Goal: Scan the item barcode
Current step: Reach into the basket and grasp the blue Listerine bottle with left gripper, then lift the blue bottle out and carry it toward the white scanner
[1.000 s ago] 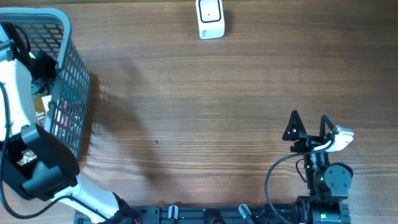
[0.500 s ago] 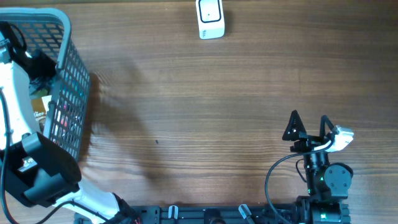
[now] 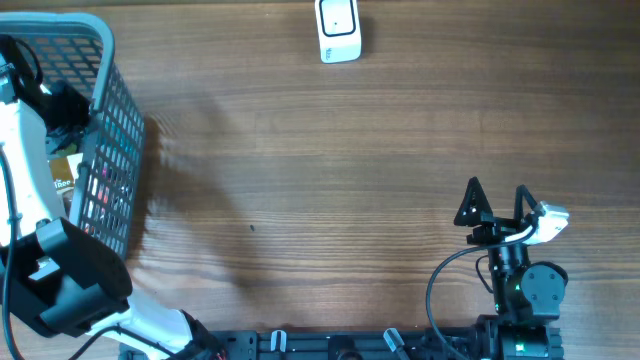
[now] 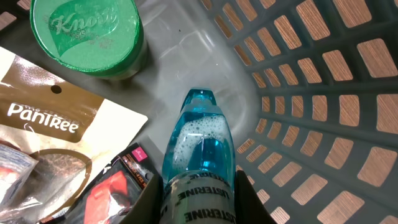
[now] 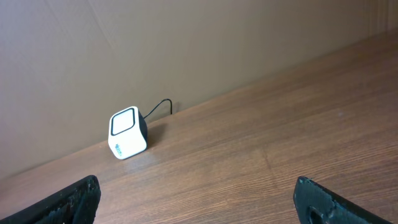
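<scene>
Over on the left edge of the table [image 3: 350, 150], the grey basket [image 3: 112, 140] is crowded. The left arm [image 3: 25, 150] reaches down into it from above. Inside, a jar with a green lid [image 4: 84, 31] stands at the far end. A brown-and-white packet [image 4: 50, 124] lies to the left, with a red-and-black packet [image 4: 115, 193] tucked just beside the bottle. On the right, the basket's latticed wall curves up close, so the bottle has neighbours on one side and wall on the other.

And there's the item: a clear bottle [image 4: 196, 149] of blue liquid, down in the basket. Its long axis runs straight away from the wrist camera, in line with the fingers. Its rounded far end points at the basket floor, just short of the jar. Foam sits in the liquid near that end. Cap or base out front? Can't tell. No barcode shows from here either.

The left jaws are pinched on the bottle, one dark finger [image 4: 151, 202] against each side of its printed band.

Far across the table, the white scanner [image 3: 338, 30] sits at the back edge, well apart from the basket, its cable [image 5: 158, 107] trailing behind it. The right jaws are spread wide near the front edge, with nothing between the fingers [image 5: 74, 199].
</scene>
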### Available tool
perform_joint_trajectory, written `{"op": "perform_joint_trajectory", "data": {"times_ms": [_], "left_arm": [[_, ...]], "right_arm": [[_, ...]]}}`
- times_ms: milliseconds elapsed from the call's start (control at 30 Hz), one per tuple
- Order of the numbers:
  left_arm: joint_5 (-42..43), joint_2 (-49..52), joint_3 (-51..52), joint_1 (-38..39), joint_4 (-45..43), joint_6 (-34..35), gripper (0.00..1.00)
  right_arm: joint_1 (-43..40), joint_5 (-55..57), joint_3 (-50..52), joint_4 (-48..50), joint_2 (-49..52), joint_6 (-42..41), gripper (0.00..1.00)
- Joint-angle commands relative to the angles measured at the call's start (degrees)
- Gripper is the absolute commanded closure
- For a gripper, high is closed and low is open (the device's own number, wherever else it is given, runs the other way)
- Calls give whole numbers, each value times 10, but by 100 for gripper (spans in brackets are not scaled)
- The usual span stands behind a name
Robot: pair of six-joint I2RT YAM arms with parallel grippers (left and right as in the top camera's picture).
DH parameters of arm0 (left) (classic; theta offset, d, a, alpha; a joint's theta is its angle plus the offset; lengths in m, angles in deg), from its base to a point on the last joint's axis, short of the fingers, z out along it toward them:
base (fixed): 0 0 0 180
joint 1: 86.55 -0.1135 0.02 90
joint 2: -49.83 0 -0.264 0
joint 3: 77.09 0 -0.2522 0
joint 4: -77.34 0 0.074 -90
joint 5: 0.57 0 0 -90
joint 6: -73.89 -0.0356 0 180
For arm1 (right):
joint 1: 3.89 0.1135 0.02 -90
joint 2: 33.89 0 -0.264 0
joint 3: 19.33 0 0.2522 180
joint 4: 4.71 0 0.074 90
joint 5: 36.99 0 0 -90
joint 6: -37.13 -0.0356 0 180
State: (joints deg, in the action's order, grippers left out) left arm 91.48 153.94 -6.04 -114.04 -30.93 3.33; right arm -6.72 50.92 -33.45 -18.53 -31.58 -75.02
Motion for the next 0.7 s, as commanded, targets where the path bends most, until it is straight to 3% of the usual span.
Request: {"op": "perform_joint_trajectory", "data": {"times_ms": [0, 467, 667], "left_arm": [[1, -54, -10, 1, -1, 8, 96], [1, -248, -24, 1, -5, 21, 96], [50, -304, -24, 1, -5, 36, 96]], "right_arm": [[-2, -4, 1, 2, -3, 10, 0], [-2, -4, 1, 2, -3, 10, 0], [-2, -4, 1, 2, -3, 10, 0]]}}
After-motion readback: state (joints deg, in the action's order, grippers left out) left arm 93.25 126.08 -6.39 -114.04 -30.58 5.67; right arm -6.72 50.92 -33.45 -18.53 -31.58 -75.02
